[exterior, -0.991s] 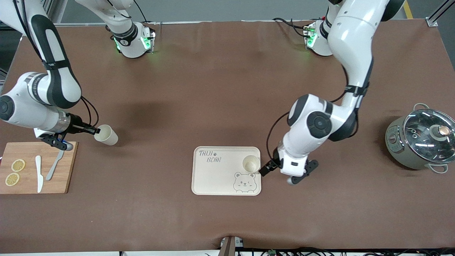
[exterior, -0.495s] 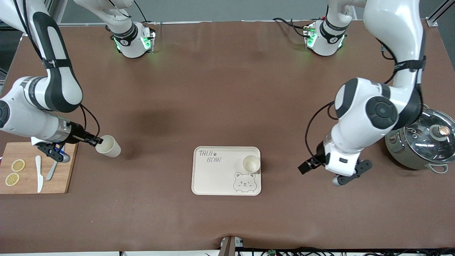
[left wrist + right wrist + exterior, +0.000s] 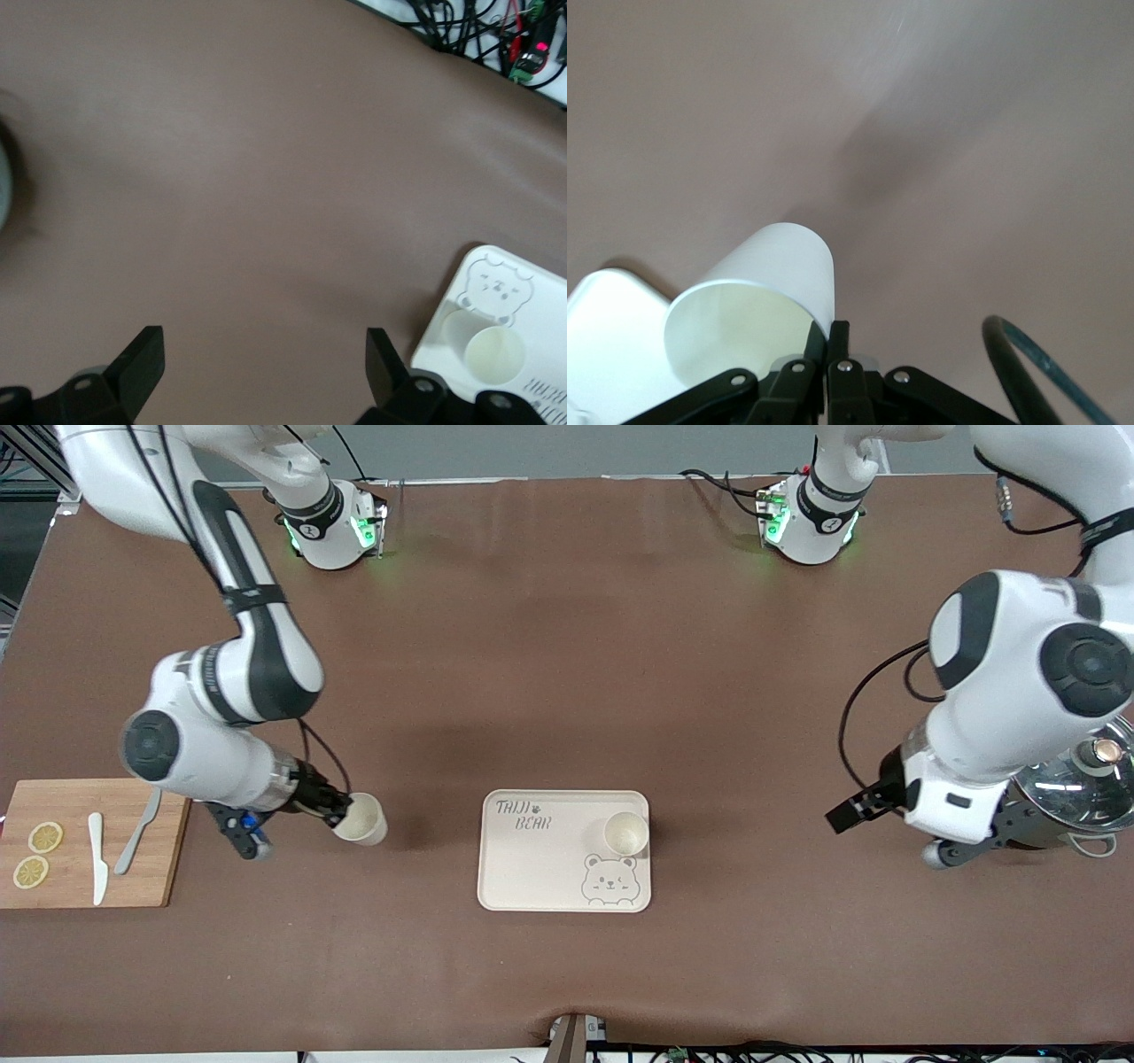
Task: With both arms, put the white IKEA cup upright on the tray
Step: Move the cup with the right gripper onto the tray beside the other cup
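Since earlier frame: second cup (image 3: 364,830) carried toward tray (image 3: 532,868) by right gripper (image 3: 341,819), clamped on rim; left gripper (image 3: 846,813) withdrawn near pot (image 3: 1063,797), fingers spread, empty. First cup (image 3: 625,833) upright on tray. Transport step; next, upright placement required.

Right arm reaches low across the table, its right gripper (image 3: 338,815) pinched tight on the rim of a white cup (image 3: 365,830), tilted. Left arm is bent up high, left gripper (image 3: 264,363) spread wide over bare table.
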Controlling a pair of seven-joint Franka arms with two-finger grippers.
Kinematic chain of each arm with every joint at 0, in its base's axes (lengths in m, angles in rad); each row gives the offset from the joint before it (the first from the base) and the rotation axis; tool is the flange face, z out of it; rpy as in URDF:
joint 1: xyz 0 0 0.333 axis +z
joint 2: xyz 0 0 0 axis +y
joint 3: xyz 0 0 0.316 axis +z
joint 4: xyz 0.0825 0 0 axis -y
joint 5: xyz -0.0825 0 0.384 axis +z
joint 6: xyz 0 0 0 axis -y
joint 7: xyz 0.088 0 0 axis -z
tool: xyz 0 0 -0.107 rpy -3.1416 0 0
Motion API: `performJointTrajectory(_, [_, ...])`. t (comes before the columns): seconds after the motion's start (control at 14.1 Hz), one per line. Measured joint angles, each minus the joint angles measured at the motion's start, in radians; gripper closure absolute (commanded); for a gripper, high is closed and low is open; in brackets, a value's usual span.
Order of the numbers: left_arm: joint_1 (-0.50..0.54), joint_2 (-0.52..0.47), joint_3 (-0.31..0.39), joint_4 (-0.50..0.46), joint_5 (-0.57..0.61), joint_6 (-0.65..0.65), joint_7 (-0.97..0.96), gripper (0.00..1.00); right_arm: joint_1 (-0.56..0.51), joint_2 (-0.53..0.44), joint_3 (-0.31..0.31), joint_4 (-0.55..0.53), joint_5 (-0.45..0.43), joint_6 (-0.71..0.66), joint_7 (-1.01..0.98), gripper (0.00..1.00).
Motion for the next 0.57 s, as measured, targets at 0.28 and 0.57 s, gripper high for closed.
performJointTrajectory(0.28, [0.059, -0.077, 0.001, -0.001, 0.0, -0.124, 0.109, 0.0, 0.099, 0.104, 0.0, 0.115, 0.0, -0.001, 0.257, 1.0])
performJointTrajectory(0.57, [0.109, -0.14, 0.001, -0.002, 0.001, -0.227, 0.218, 0.0, 0.184, 0.182, 0.0, 0.201, 0.03, 0.003, 0.443, 1.0])
